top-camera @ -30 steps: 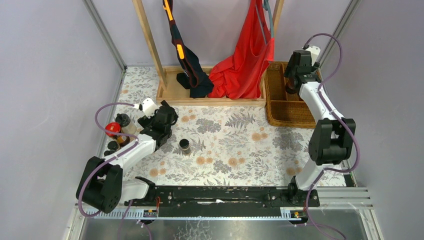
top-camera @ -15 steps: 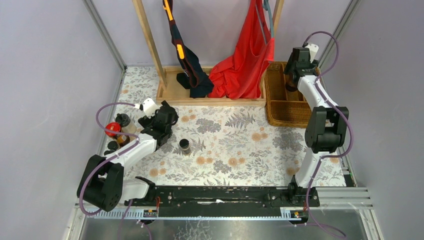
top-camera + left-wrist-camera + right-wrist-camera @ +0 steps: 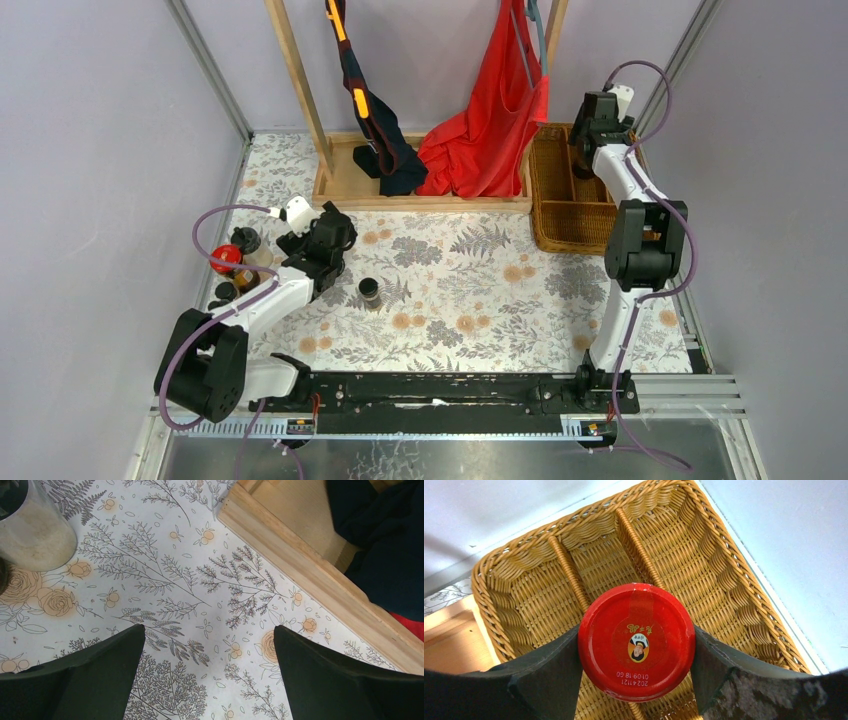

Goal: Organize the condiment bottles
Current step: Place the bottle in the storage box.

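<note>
My right gripper is shut on a jar with a red lid and holds it over the far end of the divided wicker basket. From above, the right gripper hangs over the basket. My left gripper is open and empty above the floral cloth; a pale translucent bottle stands at its upper left. At the table's left edge stand a red-lidded jar, a pale black-capped bottle and small dark bottles. One small dark black-capped bottle stands alone mid-table.
A wooden rack base with a red cloth and a dark garment stands at the back. Its wooden edge shows in the left wrist view. Walls close in both sides.
The right arm has carried the red-lidded jar further toward the back of the basket. The left arm has not moved.
</note>
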Controlling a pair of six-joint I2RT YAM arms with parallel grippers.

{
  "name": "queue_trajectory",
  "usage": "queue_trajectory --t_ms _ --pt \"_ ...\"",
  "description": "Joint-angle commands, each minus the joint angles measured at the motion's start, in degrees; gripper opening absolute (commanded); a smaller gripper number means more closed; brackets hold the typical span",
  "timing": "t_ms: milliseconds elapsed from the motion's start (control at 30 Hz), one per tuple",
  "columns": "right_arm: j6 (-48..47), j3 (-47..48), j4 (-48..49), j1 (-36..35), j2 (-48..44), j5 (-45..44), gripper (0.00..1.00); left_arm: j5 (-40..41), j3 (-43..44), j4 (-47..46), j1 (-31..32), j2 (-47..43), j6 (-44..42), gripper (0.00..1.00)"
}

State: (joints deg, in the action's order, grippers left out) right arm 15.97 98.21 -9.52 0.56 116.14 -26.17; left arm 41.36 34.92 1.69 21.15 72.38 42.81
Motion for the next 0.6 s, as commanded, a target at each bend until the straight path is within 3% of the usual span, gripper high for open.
queue_trajectory --t_ms 0,567 --pt "-0.88 4.67 8.45 0.48 -1.65 -1.33 0.0 1.09 0.77 -2.75 -0.4 -0.3 0.13 1.0" --pt "0.17 9.26 6.85 1.12 2.22 0.86 0.0 1.36 0.79 -2.8 -0.39 -0.17 0.21 1.0"
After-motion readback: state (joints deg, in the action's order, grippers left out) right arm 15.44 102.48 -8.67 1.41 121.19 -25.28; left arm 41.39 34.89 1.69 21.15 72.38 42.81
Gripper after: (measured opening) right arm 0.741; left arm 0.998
